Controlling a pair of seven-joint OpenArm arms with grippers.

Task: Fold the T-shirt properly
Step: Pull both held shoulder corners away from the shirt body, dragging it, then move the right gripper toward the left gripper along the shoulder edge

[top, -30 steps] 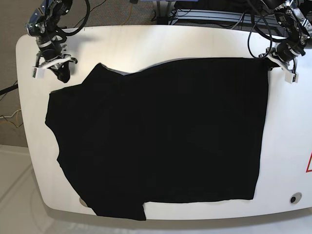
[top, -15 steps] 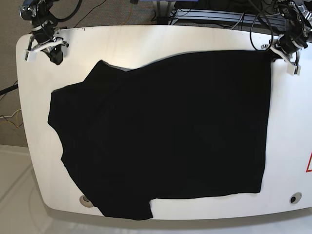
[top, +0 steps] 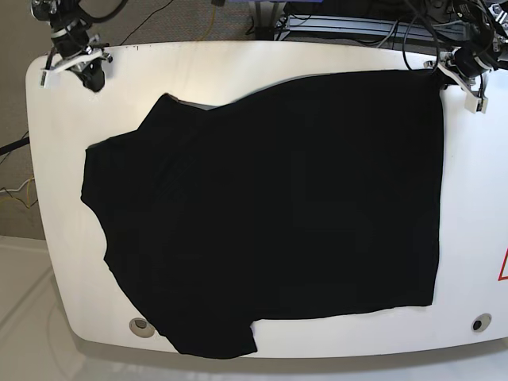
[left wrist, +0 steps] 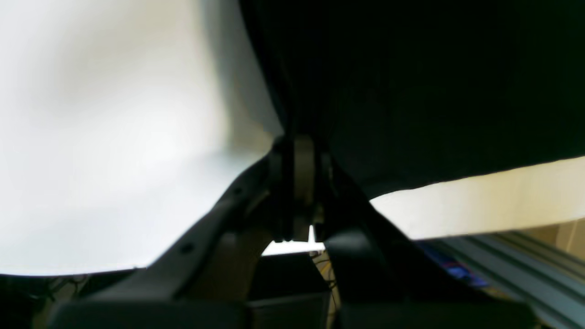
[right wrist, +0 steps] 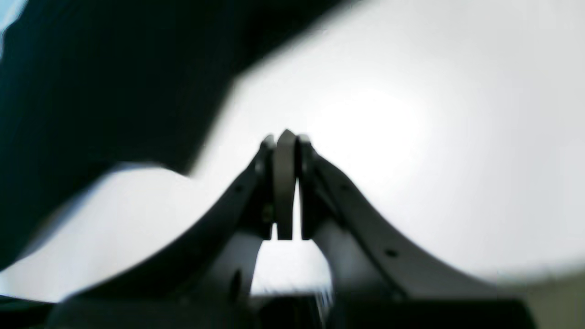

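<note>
Both end effectors pressed together: left (top: 456,73) pinching the T-shirt (top: 270,214) corner, dragged farther back; right (top: 73,65) empty.

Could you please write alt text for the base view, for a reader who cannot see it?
A black T-shirt lies spread flat across a white table. The left claw pinches its far corner; the right claw, holding nothing, hovers apart from it.
</note>
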